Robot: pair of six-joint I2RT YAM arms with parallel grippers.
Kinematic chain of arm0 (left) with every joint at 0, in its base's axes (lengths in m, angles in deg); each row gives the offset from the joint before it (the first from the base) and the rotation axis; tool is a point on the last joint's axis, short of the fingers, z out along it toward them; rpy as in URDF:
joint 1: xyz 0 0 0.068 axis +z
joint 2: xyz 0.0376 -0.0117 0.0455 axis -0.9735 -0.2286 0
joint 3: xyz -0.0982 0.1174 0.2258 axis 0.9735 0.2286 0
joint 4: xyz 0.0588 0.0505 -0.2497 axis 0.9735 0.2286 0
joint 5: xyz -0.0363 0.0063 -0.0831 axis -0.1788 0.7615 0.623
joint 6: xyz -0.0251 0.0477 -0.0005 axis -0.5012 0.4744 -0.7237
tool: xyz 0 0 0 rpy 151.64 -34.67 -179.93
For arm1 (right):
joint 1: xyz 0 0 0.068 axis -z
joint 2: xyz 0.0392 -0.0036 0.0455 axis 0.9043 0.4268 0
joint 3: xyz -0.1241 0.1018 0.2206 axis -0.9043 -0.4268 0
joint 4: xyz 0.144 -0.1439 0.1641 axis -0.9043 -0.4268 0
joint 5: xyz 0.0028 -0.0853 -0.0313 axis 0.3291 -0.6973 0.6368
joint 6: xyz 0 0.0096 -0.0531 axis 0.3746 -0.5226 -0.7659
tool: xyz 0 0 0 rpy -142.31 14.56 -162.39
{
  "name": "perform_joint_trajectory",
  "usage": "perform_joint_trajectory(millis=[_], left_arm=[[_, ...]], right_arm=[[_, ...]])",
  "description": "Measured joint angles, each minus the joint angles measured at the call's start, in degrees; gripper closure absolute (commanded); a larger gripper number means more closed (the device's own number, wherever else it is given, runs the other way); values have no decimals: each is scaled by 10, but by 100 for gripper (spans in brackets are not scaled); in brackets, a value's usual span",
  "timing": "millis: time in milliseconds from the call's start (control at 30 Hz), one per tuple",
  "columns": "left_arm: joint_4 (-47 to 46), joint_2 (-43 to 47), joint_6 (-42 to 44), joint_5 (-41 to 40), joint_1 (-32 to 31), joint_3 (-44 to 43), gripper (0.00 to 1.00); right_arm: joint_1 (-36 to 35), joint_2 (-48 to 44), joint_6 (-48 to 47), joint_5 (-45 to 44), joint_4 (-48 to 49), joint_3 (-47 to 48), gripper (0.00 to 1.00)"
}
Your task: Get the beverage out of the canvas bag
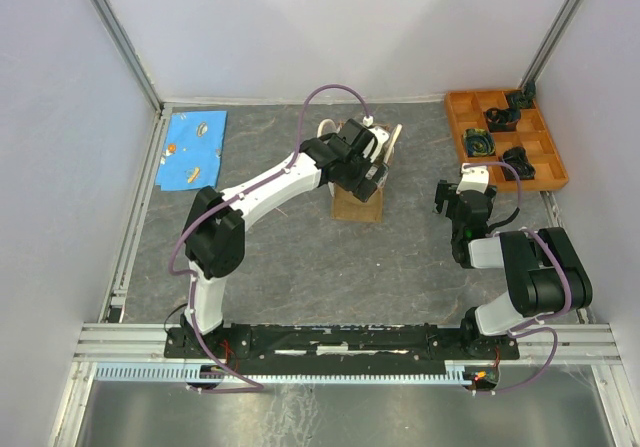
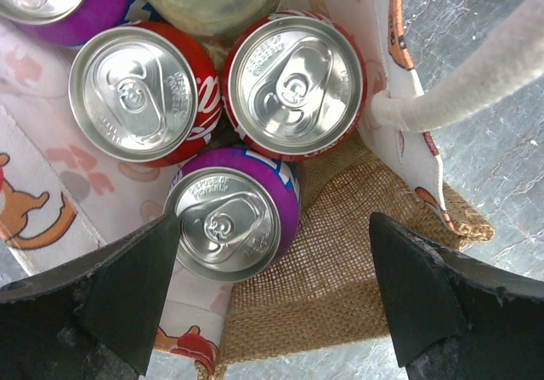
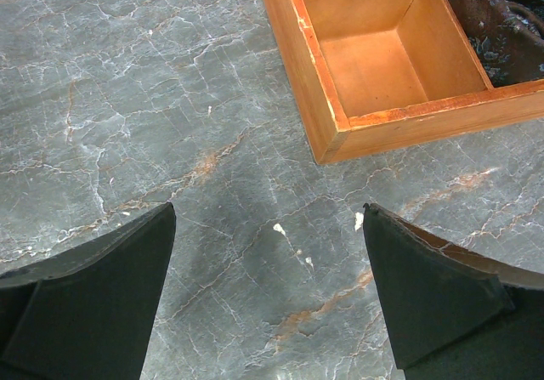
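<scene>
- Left pincer: jaws spread wide and empty, poised over the mouth of the canvas bag, straddling a purple can.
- Purple can: upright, pull-tab uppermost, touching the red cans packed beside it. The bag stands mid-surface, toward the far side.
- Handling, as judged: a sealed can should be rigid yet thin-walled, moderately heavy, and smooth enough to slip. It is best taken across the cylindrical wall just under the rim.
- Bag: soft burlap with a cream loop handle, so it is likely to sag or lift with the can.
- Right pincer: open and empty above the surface, near the orange tray at far right.
</scene>
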Motion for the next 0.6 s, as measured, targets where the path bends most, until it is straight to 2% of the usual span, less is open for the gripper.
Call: perform_joint_trajectory(millis=[600], left_arm=[[14, 15, -15, -83, -7, 1, 1]], right_arm=[[0, 0, 0, 0, 0, 0, 1]])
